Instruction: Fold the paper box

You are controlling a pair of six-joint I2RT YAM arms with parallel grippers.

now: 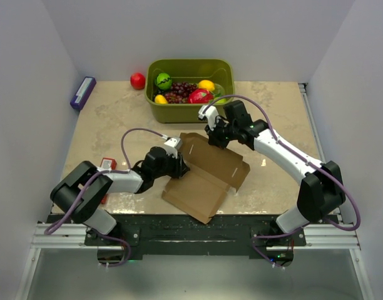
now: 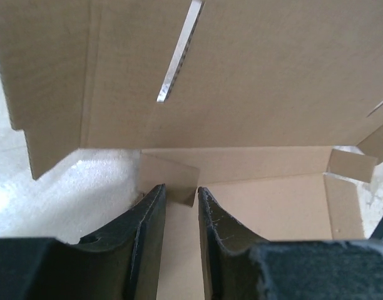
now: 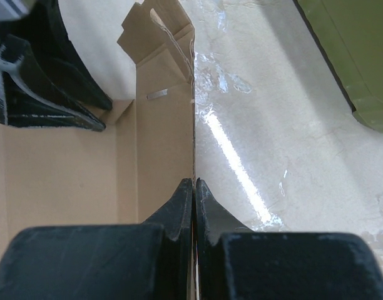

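Note:
The paper box [image 1: 207, 172] is a plain brown cardboard blank lying in the middle of the table, with its far panel raised. My right gripper [image 1: 216, 139] is shut on the top edge of that raised panel; in the right wrist view the closed tips [image 3: 194, 181] pinch the thin cardboard wall [image 3: 161, 137] edge-on. My left gripper [image 1: 179, 164] is at the blank's left side. In the left wrist view its fingers [image 2: 182, 189] stand a little apart above the flat base panel, with a small tab [image 2: 169, 178] just past the tips and the raised panel [image 2: 254, 81] beyond.
An olive-green tub [image 1: 179, 114] of fruit stands at the back, close behind the right gripper; it also shows in the right wrist view [image 3: 360, 56]. A red ball [image 1: 137, 80] and a purple pack [image 1: 83, 92] lie at the back left. A slim red pack [image 1: 107, 164] lies by the left arm.

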